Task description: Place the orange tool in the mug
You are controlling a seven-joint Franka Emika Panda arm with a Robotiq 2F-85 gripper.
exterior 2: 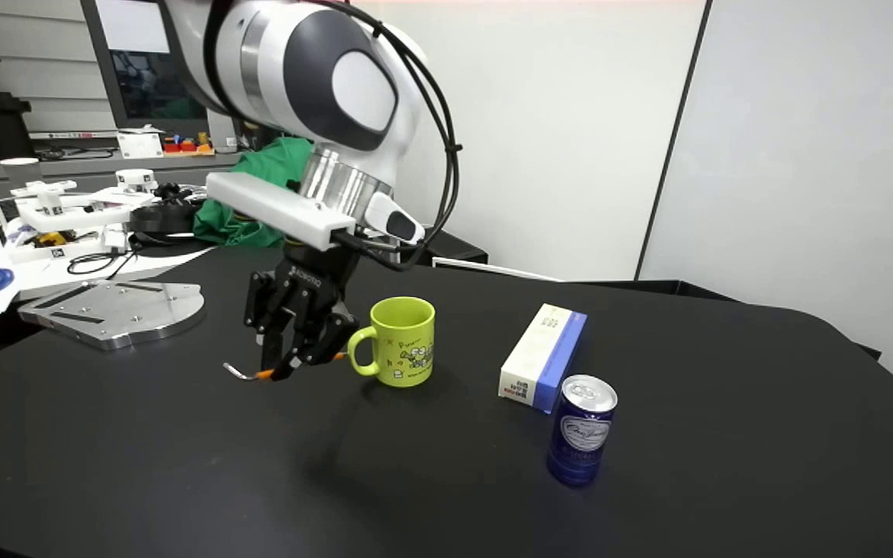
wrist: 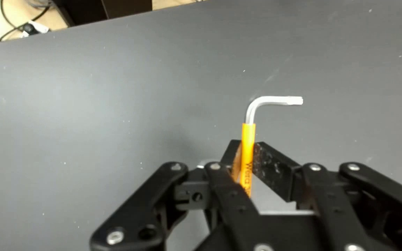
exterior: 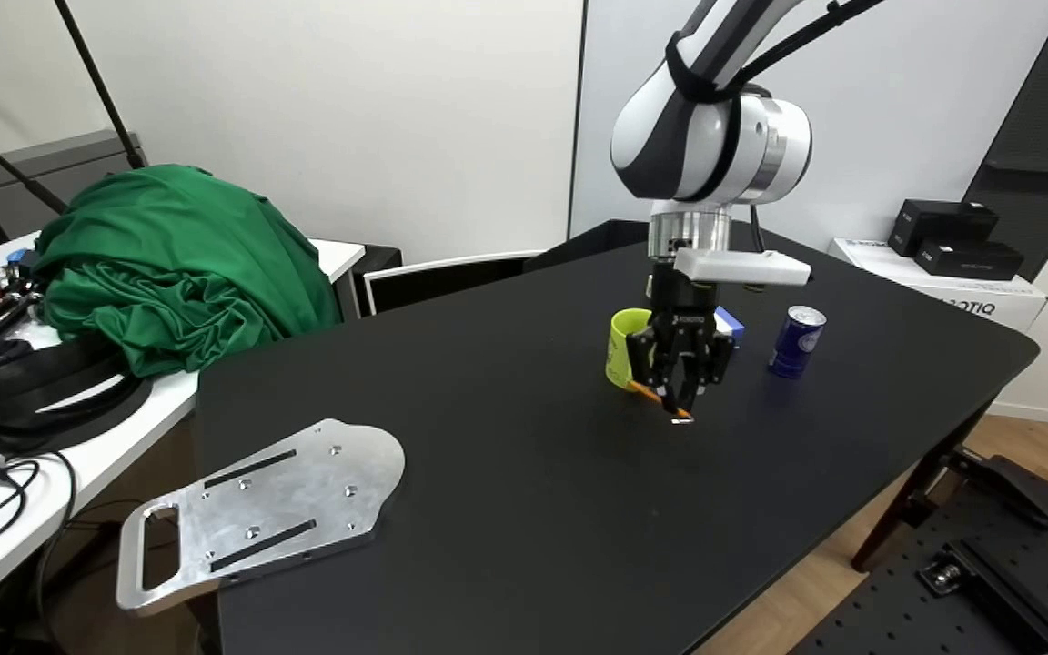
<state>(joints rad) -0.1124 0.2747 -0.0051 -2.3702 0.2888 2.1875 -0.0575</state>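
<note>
The orange tool is a thin orange-sleeved hex key with a bent silver end; it shows in the wrist view (wrist: pixel 248 139) and in both exterior views (exterior: pixel 645 391) (exterior 2: pixel 263 374). My gripper (wrist: pixel 245 153) is shut on the orange tool, its fingertips pinching the sleeve. In an exterior view the gripper (exterior 2: pixel 282 367) holds it nearly level, apparently a little above the dark table. The yellow-green mug stands upright in both exterior views (exterior: pixel 619 353) (exterior 2: pixel 404 345), with its handle toward the gripper. The tool's rear end appears close to the handle; contact cannot be told. The mug is out of the wrist view.
A white-and-blue box (exterior 2: pixel 543 356) lies beyond the mug. A dark blue can (exterior 2: pixel 582 438) stands near it. A silver metal plate (exterior: pixel 278 496) lies at the table's end. A green cloth heap (exterior: pixel 178 264) is on the white side table.
</note>
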